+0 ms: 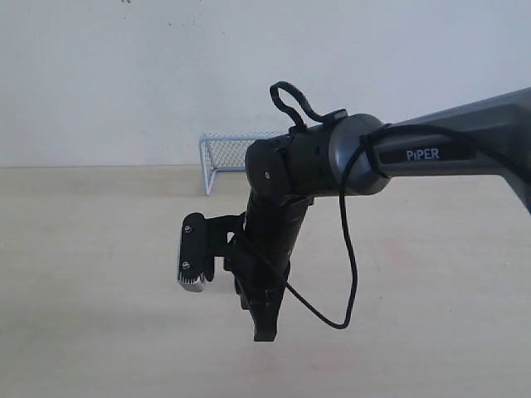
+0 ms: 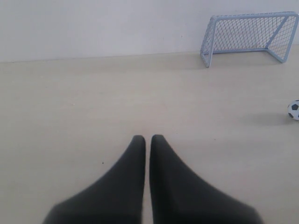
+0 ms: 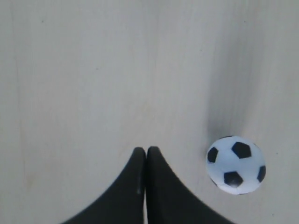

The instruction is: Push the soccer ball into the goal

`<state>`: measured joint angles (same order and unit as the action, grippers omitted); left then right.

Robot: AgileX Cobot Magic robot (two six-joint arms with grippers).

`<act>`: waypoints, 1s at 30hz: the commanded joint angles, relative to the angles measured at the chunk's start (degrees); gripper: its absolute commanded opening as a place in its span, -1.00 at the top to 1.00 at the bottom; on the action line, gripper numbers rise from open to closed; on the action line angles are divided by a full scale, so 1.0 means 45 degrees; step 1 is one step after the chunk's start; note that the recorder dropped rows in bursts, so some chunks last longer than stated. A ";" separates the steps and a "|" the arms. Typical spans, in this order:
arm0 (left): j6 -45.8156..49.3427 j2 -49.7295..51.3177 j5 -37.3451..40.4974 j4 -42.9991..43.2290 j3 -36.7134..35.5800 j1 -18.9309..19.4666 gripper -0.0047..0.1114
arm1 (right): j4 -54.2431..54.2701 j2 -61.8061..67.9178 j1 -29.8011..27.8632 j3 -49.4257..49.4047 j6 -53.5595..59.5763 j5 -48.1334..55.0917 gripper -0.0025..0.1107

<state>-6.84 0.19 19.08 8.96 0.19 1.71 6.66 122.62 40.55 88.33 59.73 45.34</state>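
The soccer ball (image 3: 236, 164), white with black patches, rests on the pale wooden table just beside my right gripper (image 3: 146, 149), apart from its fingers. That gripper is shut on nothing. In the exterior view it (image 1: 264, 332) points down at the table and the ball is hidden. The goal (image 1: 226, 157), grey-white frame with mesh, stands at the back by the wall, partly behind the right arm. The left wrist view has the goal (image 2: 252, 35) far ahead, the ball (image 2: 294, 110) at the frame's edge, and my left gripper (image 2: 146, 137) shut and empty over bare table.
A plain white wall (image 1: 124, 75) runs behind the table (image 1: 83, 249). The right arm's dark body and "PiPER" link (image 1: 431, 153) fill the middle and right of the exterior view, with a loose black cable (image 1: 348, 274) hanging from it.
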 commanded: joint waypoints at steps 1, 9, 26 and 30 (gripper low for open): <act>0.0042 -0.0041 -0.0143 0.0012 -0.0042 -0.0066 0.84 | -0.0183 0.0177 -0.0002 0.0052 0.0141 -0.0184 0.96; 0.0042 -0.0041 -0.0143 0.0012 -0.0042 -0.0066 0.84 | -0.0381 0.0305 -0.0002 0.0052 0.0141 -0.0934 0.96; 0.0042 -0.0041 -0.0143 0.0012 -0.0042 -0.0066 0.84 | 0.0149 0.0330 -0.0609 0.0052 0.0386 -0.0554 0.96; 0.0042 -0.0041 -0.0143 0.0012 -0.0042 -0.0066 0.84 | 0.0531 0.0408 -0.0609 0.0052 0.0585 -0.0554 0.96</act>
<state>-6.84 0.19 19.08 8.96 0.19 1.71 7.91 124.24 37.94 88.33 61.26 42.62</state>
